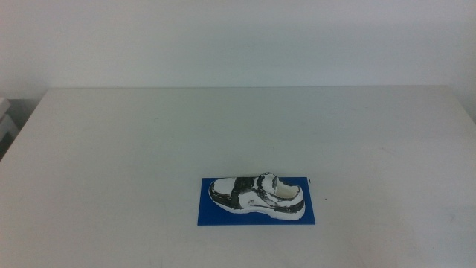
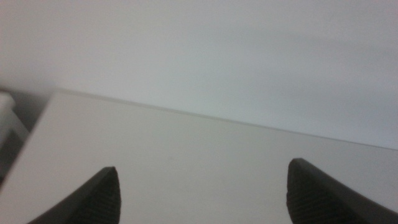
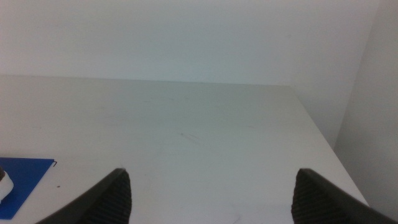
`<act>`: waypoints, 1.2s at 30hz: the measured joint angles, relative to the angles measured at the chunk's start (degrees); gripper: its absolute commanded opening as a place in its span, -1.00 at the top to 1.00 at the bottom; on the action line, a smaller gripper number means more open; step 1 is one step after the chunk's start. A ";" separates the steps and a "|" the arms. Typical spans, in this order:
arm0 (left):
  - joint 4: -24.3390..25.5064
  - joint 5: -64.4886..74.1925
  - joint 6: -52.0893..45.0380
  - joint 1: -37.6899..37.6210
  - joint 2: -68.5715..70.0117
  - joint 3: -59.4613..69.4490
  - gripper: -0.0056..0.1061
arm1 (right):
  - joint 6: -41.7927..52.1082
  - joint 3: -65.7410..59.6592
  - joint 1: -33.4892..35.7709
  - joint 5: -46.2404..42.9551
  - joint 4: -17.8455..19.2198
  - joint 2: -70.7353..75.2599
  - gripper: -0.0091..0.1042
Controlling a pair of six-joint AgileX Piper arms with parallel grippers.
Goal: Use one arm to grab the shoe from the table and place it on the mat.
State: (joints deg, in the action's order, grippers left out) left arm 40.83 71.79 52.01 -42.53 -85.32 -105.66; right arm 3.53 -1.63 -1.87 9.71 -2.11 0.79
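Note:
The white shoe [image 1: 258,196] with black-grey panels lies on its sole on the blue mat [image 1: 211,212], near the front middle of the white table [image 1: 149,134]. No arm shows in the middle view. My left gripper [image 2: 202,186] is open and empty over bare table. My right gripper [image 3: 211,193] is open and empty; the right wrist view shows a corner of the mat [image 3: 25,177] and a sliver of the shoe [image 3: 4,184] at its edge.
A white wall stands behind the table. A white object [image 1: 6,123] sits off the table's left edge. The table's far right corner and its edge show in the right wrist view [image 3: 311,124].

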 measured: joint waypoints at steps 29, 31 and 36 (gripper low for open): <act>-39.65 -43.76 -46.26 45.38 57.55 70.39 -0.71 | 0.00 0.00 0.00 0.00 0.00 0.00 -0.33; -42.49 -48.30 -51.51 45.38 62.14 77.15 -0.71 | 0.00 0.00 0.00 0.00 0.00 0.00 -0.33; -45.06 -57.39 -57.00 45.38 71.74 91.74 -0.71 | 0.00 0.00 0.00 0.00 0.00 0.00 -0.33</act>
State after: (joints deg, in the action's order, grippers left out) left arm -4.23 14.41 -4.99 2.85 -13.57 -13.92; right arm 3.53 -1.63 -1.87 9.71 -2.11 0.79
